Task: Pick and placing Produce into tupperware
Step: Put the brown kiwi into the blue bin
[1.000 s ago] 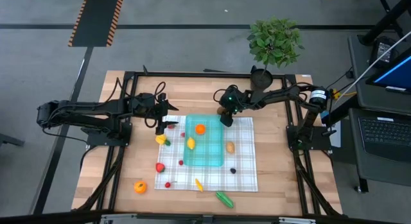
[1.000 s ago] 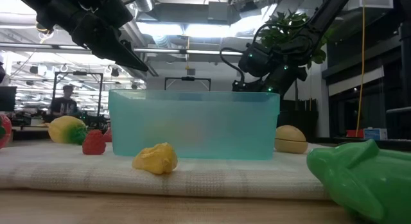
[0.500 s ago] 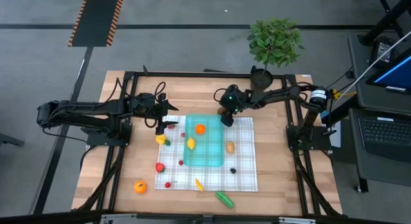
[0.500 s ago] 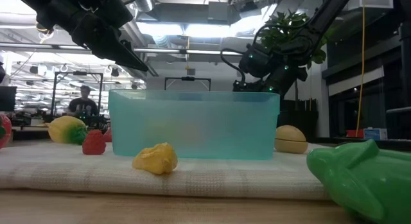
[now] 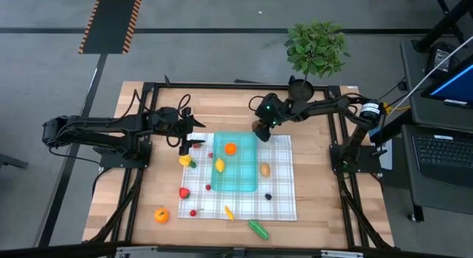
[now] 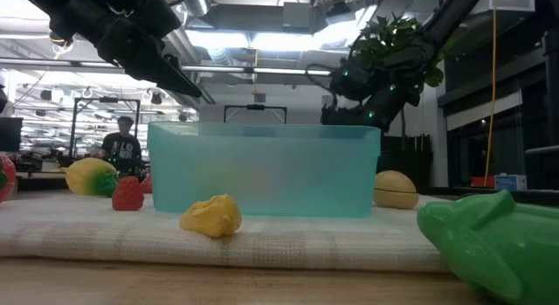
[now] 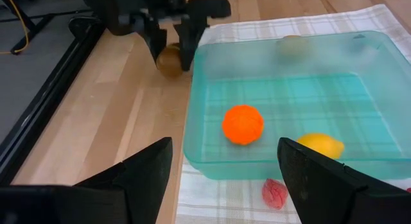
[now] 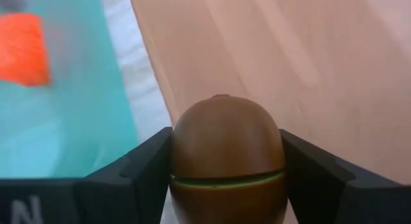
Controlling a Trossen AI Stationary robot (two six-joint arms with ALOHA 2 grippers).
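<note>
Closest to the low camera, a green piece [image 6: 493, 239] lies on the bare wood and a yellow piece [image 6: 211, 215] on the checked cloth [image 5: 281, 202] before the teal tupperware [image 5: 236, 177], which holds an orange fruit [image 5: 230, 148] and a yellow one [image 5: 219, 165]. Beyond, the left gripper [image 5: 191, 141] hovers with jaws apart, empty. Farthest, the right gripper [image 7: 172, 52] seems clamped on a brown produce piece [image 8: 226, 150] by the container's far corner.

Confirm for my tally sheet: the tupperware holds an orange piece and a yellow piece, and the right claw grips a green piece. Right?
Not quite: the right claw grips a brown piece, as the right wrist view shows. The tupperware does hold the orange piece and the yellow piece.
</note>
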